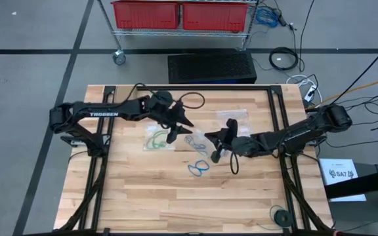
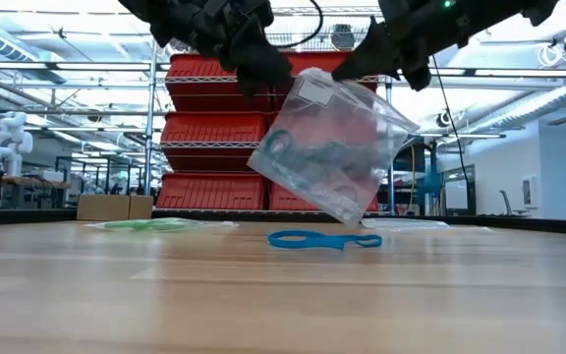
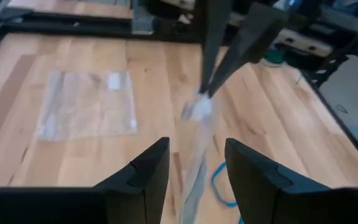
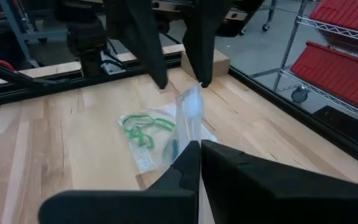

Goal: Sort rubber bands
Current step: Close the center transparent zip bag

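A clear plastic bag (image 2: 327,147) with teal rubber bands (image 2: 281,146) inside hangs in the air between my two grippers. My right gripper (image 4: 194,145) is shut on it. My left gripper (image 3: 197,144) is open, with a finger on either side of the bag's upper edge (image 3: 196,163). Bright blue rubber bands (image 1: 199,168) lie loose on the table below. Green rubber bands (image 4: 143,129) lie in a second flat bag (image 1: 156,139) on the wood. My right gripper pinches the clear bag at its upper corner (image 3: 202,104) between the two shut fingers. It comes from the table's right side, slanting down. The bag hangs tilted below the fingers, its lowest corner (image 2: 350,214) close above the table. My left gripper: I cannot tell whether a finger touches the bag.
A third clear bag (image 3: 89,102) lies flat on the wood toward the far edge. A small dark roll (image 1: 281,216) sits at the table's near right corner. A black cable (image 1: 192,99) loops by the left arm. Red bins (image 2: 214,128) stand on a rack beyond the table.
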### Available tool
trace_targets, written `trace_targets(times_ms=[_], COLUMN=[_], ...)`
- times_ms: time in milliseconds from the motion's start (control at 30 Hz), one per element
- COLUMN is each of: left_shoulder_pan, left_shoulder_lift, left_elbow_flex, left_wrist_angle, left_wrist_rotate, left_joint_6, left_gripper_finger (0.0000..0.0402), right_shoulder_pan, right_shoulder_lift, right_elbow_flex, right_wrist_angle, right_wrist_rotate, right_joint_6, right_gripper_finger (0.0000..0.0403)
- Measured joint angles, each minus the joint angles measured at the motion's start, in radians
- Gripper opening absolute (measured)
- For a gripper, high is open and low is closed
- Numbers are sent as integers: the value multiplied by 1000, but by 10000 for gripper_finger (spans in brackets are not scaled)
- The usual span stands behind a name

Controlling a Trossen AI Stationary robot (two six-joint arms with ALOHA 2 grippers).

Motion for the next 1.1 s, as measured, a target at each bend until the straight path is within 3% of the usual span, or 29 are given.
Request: trace_targets(times_ms=[667, 800, 967, 1100], left_shoulder_pan=[-51, -51, -55, -60], left_shoulder_lift=[7, 7, 7, 7], left_elbow_flex=[0, 0, 0, 0], left_wrist_angle=[50, 82, 97, 96], left_wrist_rotate=[-80, -92, -90, -77], left_joint_6=[-98, -103, -56, -44], left_gripper_finger=[156, 119, 22, 10], right_shoulder_pan=[-1, 4, 11, 12], right_shoulder_lift=[0, 0, 0, 0], right_elbow_flex=[0, 0, 0, 0], right_wrist_angle=[63, 63, 63, 63], right_wrist_rotate=[-1, -2, -2, -3], right_joint_6=[-67, -69, -71, -71], right_gripper_finger=[0, 0, 0, 0])
